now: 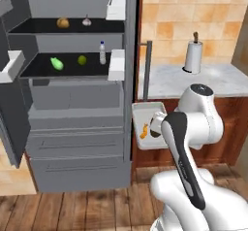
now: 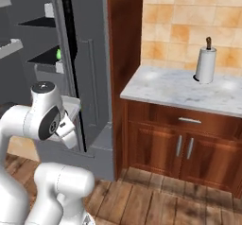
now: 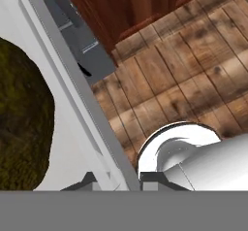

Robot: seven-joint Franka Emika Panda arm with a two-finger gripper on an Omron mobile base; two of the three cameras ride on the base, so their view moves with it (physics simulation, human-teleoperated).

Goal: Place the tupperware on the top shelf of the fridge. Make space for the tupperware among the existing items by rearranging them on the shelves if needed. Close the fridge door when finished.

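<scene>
The fridge (image 1: 77,128) stands open, its grey cavity facing me. On the top shelf (image 1: 34,29) lie a brown ball (image 1: 63,23) and a garlic bulb (image 1: 86,21). The lower shelf (image 1: 36,70) carries a green oblong vegetable (image 1: 56,63), a lime-green ball (image 1: 82,59) and a blue-capped bottle (image 1: 102,53). My gripper (image 1: 156,126) is shut on the tupperware (image 1: 145,118), held level in the air right of the fridge at drawer height. In the hand view the tupperware's rim (image 3: 72,79) runs between the fingertips (image 3: 89,179), with its dark brown lump (image 3: 22,123) close by. An orange bit (image 1: 144,130) lies inside.
White door bins (image 1: 116,8) (image 1: 116,65) hang on the right door, just left of the tupperware. The left door (image 1: 12,104) swings wide. A marble counter (image 1: 213,77) with a paper towel roll (image 1: 193,56) sits to the right above wooden cabinets (image 2: 184,146).
</scene>
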